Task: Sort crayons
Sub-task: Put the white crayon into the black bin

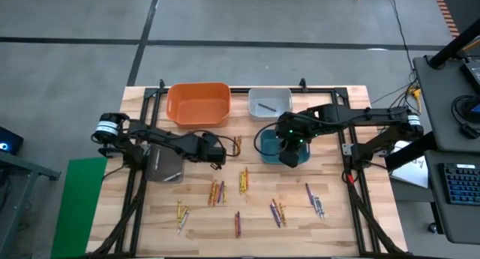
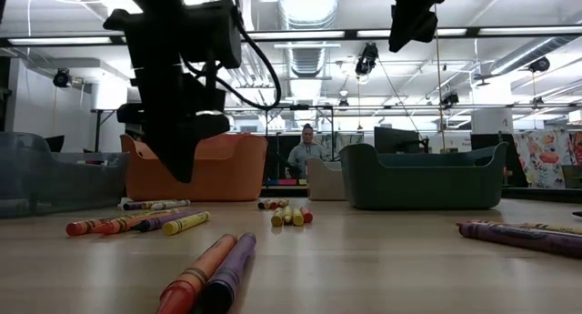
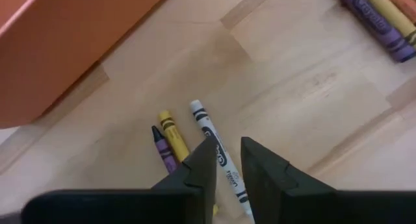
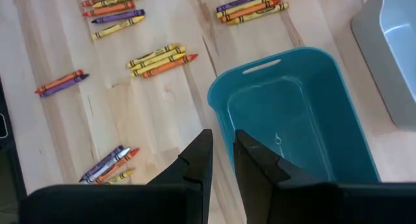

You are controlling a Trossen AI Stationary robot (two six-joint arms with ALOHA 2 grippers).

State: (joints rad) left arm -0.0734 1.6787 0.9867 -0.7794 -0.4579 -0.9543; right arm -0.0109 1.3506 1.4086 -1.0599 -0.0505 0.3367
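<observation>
The left gripper (image 3: 227,160) hangs low just beside the orange bin (image 1: 198,103), jaws a narrow gap apart over a white crayon (image 3: 216,152), gripping nothing; a yellow crayon (image 3: 172,134) and a purple crayon (image 3: 162,149) lie alongside. The right gripper (image 4: 221,154) hovers above the teal bin (image 4: 286,113) rim, jaws nearly closed and empty. Crayon clusters (image 1: 217,191) dot the wooden surface (image 1: 337,221), with bare boards between them.
</observation>
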